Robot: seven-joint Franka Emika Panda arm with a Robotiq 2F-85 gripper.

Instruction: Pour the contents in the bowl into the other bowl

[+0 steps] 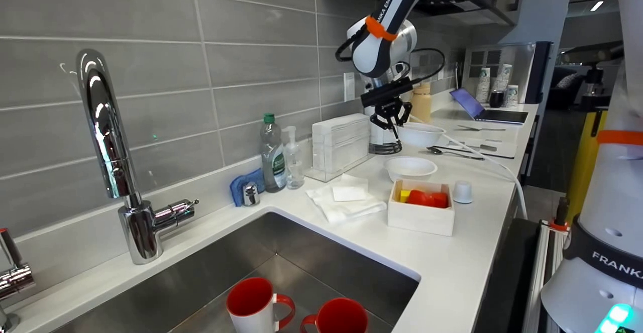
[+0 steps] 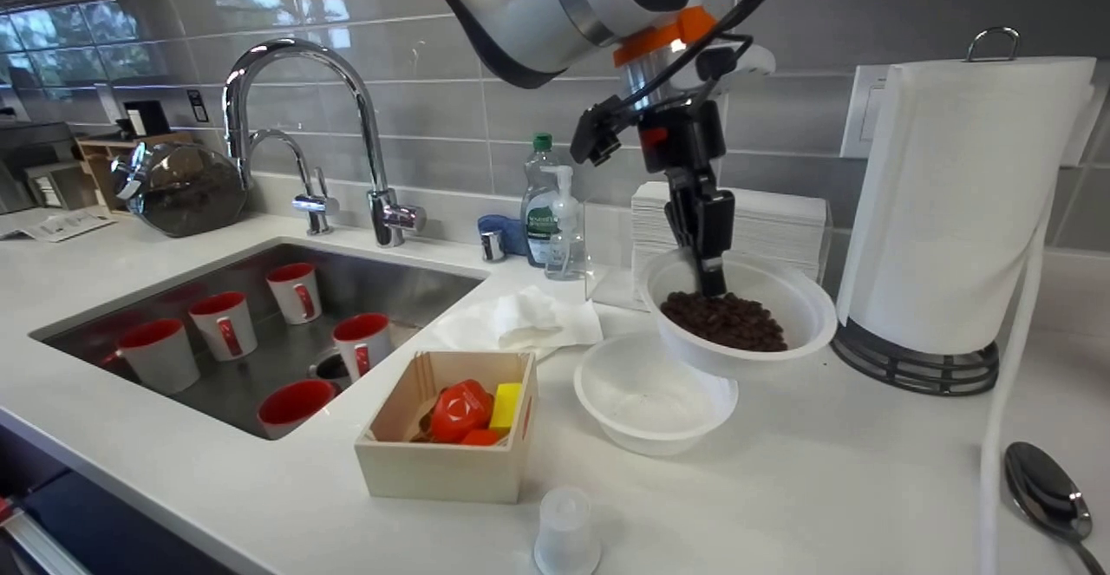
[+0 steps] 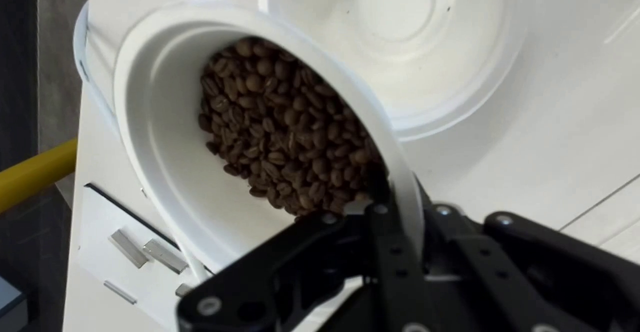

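The bowl is round and white and holds brown coffee beans; it shows in both exterior views (image 1: 423, 133) (image 2: 802, 319) and in the wrist view (image 3: 165, 136). My gripper (image 1: 396, 131) is shut on its rim, one finger inside by the beans, as the exterior (image 2: 713, 284) and wrist (image 3: 407, 202) views show. The bowl is held raised and slightly tilted, beans (image 2: 724, 322) gathered to one side. The other bowl, also round and white, stands upright on the counter beside and below it (image 1: 411, 168) (image 2: 650, 397). Its inside shows only small dark specks in the wrist view (image 3: 465, 36).
A wooden box (image 2: 442, 475) with red and yellow items stands by the other bowl. Napkins (image 1: 341, 144), soap bottles (image 2: 539, 211) and a paper towel roll (image 2: 963, 211) stand near the wall. A white cable (image 2: 1010, 401) crosses the counter. The sink (image 1: 346, 252) holds red-and-white mugs.
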